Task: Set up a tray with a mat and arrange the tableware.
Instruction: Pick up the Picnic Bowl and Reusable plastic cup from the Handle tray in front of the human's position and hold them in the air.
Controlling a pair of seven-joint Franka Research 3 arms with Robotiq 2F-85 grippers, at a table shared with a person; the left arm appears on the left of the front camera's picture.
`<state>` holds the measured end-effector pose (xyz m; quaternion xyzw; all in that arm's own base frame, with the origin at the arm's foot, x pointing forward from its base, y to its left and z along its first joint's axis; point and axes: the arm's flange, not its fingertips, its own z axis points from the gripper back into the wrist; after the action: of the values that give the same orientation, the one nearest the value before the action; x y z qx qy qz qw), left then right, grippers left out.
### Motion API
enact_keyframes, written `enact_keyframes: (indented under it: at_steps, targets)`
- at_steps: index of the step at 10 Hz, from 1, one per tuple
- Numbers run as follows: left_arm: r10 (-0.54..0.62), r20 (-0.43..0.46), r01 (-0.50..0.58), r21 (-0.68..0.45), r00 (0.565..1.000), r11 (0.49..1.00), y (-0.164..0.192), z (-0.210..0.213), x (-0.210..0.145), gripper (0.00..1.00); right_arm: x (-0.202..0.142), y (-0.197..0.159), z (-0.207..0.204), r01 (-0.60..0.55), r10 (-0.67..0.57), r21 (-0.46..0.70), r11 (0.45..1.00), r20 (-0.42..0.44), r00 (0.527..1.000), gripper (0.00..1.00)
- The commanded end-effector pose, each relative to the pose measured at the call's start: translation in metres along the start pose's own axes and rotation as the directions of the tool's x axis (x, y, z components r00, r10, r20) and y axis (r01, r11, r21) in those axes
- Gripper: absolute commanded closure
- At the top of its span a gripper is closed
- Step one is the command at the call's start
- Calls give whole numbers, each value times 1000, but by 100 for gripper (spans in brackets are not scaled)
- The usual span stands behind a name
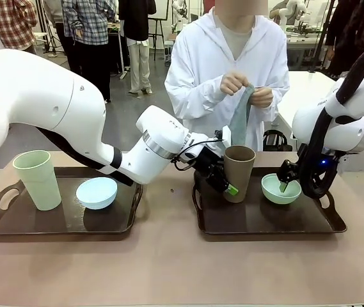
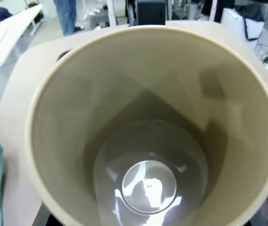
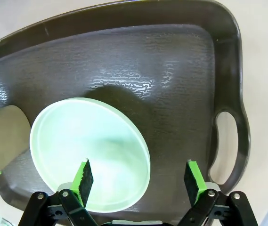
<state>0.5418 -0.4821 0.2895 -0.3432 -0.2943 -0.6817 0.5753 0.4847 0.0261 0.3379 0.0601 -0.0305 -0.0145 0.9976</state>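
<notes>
On the tabletop [image 1: 169,268]: two dark trays lie side by side, the left tray [image 1: 54,230] at 9 o'clock and the right tray [image 1: 265,225] at 3 o'clock in the front view.
Left tray: the pale green tumbler [image 1: 38,179] stands upright near its 9 o'clock end; the light blue bowl [image 1: 96,192] sits just beside it, on the tumbler's 3 o'clock side.
Right tray: the brown tumbler [image 1: 240,167] stands upright near the 9 o'clock end; the mint green bowl [image 1: 279,190] sits near it on the 3 o'clock side.
Left pincer [image 1: 228,187]: it is at the brown tumbler's 9 o'clock side, with one green pad against the lower outer wall. Its wrist camera looks down into the tumbler. I cannot tell whether it grips.
Right pincer [image 1: 285,185]: it hangs over the mint green bowl. The fingers stand apart across the rim, one pad above the inside of the bowl, the other above the bare tray, and nothing is held.
Person: at 12 o'clock, behind the right tray, both hands [image 1: 233,83] hold up a grey-green mat [image 1: 239,118] which hangs down.
</notes>
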Motion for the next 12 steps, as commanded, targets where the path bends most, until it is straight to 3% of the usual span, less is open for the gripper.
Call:
enact_keyframes:
  at_steps: [1,2,3,4,5,6,7,8,9,10,12]
  targets:
    - [7,4,-7,7,1000,1000,7,-3,7,58,-6,-5,-2,-28,28,26,999,14,1000,59]
    - [12,4,-12,9,1000,1000,7,-2,8,73,-6,-5,-1,-24,24,32,999,16,1000,59]
    - [14,-3,-14,7,1000,1000,6,-2,8,100,-6,-6,-2,-19,18,29,999,21,1000,100]
    - [13,-8,-13,4,1000,1000,6,-3,8,100,-6,-6,-1,-12,11,15,1000,24,1000,64]
    - [16,-9,-16,3,1000,1000,6,-3,7,100,-6,-6,-1,-9,9,12,1000,23,1000,100]
    - [19,-9,-19,3,1000,1000,6,-2,7,77,-6,-5,-1,-5,4,8,1000,23,1000,100]
    - [21,-11,-21,3,1000,1000,6,-1,8,77,-6,-5,0,-1,1,5,1000,22,1000,100]
    - [21,-14,-21,2,1000,1000,6,0,8,100,-5,-4,1,11,-11,-11,1000,23,1000,100]
    - [23,-16,-23,1,1000,1000,6,0,7,77,-4,-3,0,18,-18,-21,1000,22,1000,100]
    - [28,-14,-28,3,1000,1000,7,1,6,100,-3,-3,-1,26,-26,-31,999,20,999,100]
    - [34,-13,-34,11,999,999,6,3,7,100,-2,-1,2,53,-52,-34,998,46,998,100]
